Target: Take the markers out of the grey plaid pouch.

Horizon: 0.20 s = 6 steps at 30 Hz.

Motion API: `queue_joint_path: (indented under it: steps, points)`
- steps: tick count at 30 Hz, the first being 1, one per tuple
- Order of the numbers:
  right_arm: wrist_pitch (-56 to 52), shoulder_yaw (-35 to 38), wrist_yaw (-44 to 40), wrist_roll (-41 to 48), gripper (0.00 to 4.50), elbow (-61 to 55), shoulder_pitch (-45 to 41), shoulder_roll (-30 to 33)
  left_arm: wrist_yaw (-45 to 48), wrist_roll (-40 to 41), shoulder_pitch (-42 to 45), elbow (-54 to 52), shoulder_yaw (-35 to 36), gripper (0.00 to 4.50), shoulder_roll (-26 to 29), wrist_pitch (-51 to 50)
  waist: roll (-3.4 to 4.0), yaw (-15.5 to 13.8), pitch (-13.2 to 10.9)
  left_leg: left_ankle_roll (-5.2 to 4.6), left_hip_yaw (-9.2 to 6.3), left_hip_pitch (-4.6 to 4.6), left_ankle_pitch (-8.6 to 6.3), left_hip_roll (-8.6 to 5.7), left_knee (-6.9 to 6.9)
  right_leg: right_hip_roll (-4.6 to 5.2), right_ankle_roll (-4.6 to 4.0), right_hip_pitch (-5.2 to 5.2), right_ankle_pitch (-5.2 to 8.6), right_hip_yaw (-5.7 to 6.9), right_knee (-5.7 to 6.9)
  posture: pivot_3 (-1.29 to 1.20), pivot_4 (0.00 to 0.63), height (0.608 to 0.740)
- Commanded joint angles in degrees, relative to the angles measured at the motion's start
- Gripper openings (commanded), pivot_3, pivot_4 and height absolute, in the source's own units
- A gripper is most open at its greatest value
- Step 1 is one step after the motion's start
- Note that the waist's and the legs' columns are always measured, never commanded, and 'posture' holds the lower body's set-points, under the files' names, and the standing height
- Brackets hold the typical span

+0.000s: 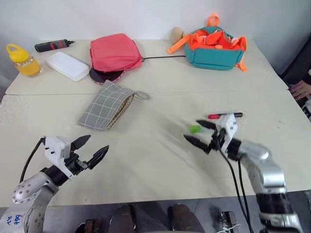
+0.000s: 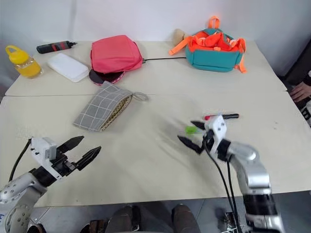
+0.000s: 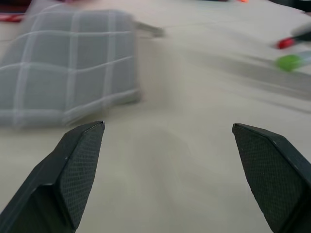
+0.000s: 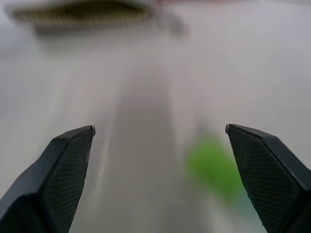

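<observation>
The pouch (image 1: 107,111) lies flat on the surface (image 1: 160,160), left of centre, mouth open toward the right with its loop pull beside it; it looks soft and limp, likely to sag or slide if nudged, so a pinch at a fabric edge or corner near the mouth would suit best. Two markers are already out: a red marker (image 1: 224,115) and a green marker (image 1: 195,129) lie right of centre, just beside the right end effector (image 1: 200,132). They look light, hard and round, apt to roll, and are best pinched across the barrel. Both the right and the left end effector (image 1: 90,148) stand wide open, holding nothing. Between pouch and markers there is open room; the front edge is near both arms, while the bags, box and bottle sit well back.
</observation>
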State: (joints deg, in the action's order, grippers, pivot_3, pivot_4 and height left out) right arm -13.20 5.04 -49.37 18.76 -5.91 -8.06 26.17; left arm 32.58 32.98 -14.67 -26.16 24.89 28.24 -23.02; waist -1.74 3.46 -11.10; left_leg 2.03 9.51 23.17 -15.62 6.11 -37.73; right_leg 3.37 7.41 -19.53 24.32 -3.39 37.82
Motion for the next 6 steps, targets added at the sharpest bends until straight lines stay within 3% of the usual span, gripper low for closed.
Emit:
queue_joint_path:
  steps: [1, 6]
  points:
    - [7.58, 0.15, -1.28, -1.79, 4.50, -3.89, 3.59, 1.74, -0.87, -4.19, -3.06, 0.31, 0.14, 4.47, -0.31, 3.44, 0.00, 0.10, 0.00, 0.00, 0.01, -0.02, 0.00, 0.00, -0.01, 0.00, 0.00, 0.01, 0.00, -0.01, 0.00, 0.00, 0.150, 0.740]
    - [9.96, 0.07, -1.64, -2.16, 4.50, -1.81, 3.18, 3.00, 0.03, -6.78, -4.69, 4.09, -0.93, 4.47, -2.26, 8.41, 0.00, 0.32, 0.00, -0.01, 0.30, -0.16, 0.03, 0.05, -0.02, -0.05, -0.03, 0.09, 0.01, -0.06, 0.00, 0.00, 0.150, 0.740]
